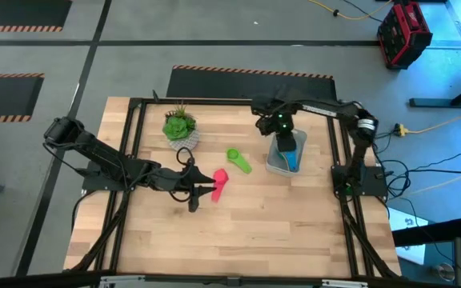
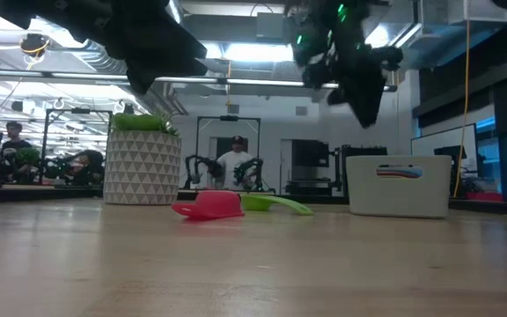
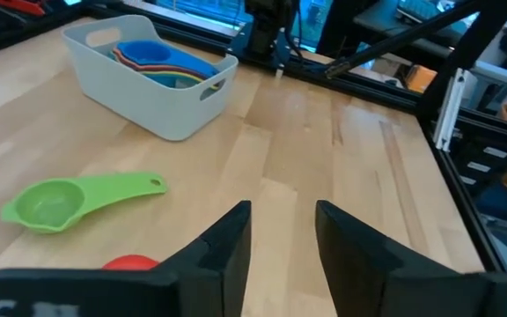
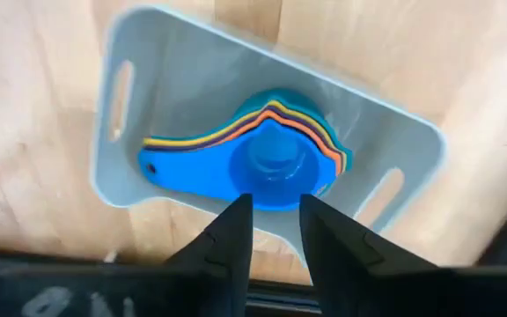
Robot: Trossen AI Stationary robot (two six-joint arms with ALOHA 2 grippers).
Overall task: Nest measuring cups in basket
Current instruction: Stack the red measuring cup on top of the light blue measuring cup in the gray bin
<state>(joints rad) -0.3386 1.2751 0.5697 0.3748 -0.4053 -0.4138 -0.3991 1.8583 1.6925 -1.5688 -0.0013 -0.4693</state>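
The grey basket (image 1: 274,166) stands on the table at the right and holds a nested stack of measuring cups (image 4: 271,163), a blue one on top. My right gripper (image 4: 275,216) hangs above the basket, pointing down, open by a narrow gap with nothing between its fingers. A red cup (image 1: 219,182) and a green cup (image 1: 238,160) lie on the table's middle. My left gripper (image 3: 282,231) is open and empty. It hovers clear of the table just left of the red cup (image 3: 130,262), which shows beside its finger.
A white patterned pot with a green plant (image 1: 180,128) stands toward the far left of the table, behind the loose cups. A black frame (image 1: 134,144) runs along the table's edges. Bare wood lies toward the near edge.
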